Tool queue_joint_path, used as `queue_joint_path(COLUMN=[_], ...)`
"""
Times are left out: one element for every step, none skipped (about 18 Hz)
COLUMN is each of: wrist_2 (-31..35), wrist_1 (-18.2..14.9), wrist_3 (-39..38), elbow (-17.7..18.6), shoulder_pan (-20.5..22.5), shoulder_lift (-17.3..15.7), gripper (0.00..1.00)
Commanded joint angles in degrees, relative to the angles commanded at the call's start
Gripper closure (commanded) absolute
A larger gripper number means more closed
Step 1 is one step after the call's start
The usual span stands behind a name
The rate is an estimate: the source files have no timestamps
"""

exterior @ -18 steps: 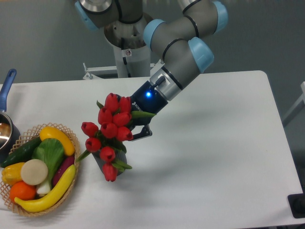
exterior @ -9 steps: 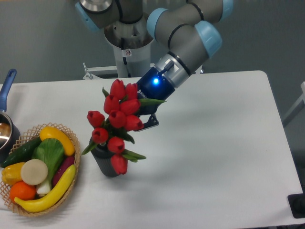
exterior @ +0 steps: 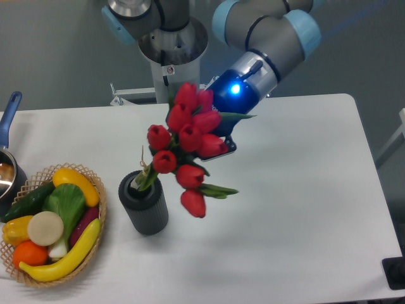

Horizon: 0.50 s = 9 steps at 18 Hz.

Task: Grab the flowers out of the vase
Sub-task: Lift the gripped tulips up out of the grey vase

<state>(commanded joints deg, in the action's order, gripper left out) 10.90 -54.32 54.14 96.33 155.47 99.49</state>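
Note:
The flowers (exterior: 188, 147), a bunch of red tulip buds with green leaves, hang tilted in the air above the table. Their pale stem ends (exterior: 147, 175) still dip into the mouth of the vase. The vase (exterior: 144, 204) is a dark grey ribbed cylinder standing upright left of centre. My gripper (exterior: 221, 144) is shut on the flowers from behind, and the buds hide most of its fingers. A blue light glows on the wrist above it.
A wicker basket (exterior: 96, 239) of vegetables and fruit sits at the front left, close to the vase. A blue-handled metal pot (exterior: 7, 163) stands at the left edge. The arm's base rises behind the table's back edge.
The gripper has risen and moved right with the flowers. The bunch has come most of the way out of the vase, which now stands upright and fully in view.

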Motion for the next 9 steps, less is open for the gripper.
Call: queue_joint_path(wrist_2=[0.00, 0.00, 0.00, 0.09, 0.09, 0.09, 0.09, 0.09, 0.09], wrist_1=[0.00, 0.00, 0.00, 0.00, 0.00, 0.00, 0.00, 0.09, 0.00], wrist_3=[0.00, 0.00, 0.00, -0.17, -0.44, -0.44, -0.35, -0.35, -0.35], elbow=[-0.53, -1.57, -2.72, -3.77, -4.74, -5.27, -5.71, -6.15, -6.42], shoulder_pan=[0.01, 0.09, 0.18, 0.09, 0.09, 0.18, 0.18, 0.36, 0.62], shoulder_lift=[0.09, 0.09, 0.17, 0.61, 0.96, 1.23, 1.75, 1.84, 1.93], gripper=[0.63, 0.63, 0.63, 0.63, 0.63, 0.63, 0.63, 0.63, 0.63])
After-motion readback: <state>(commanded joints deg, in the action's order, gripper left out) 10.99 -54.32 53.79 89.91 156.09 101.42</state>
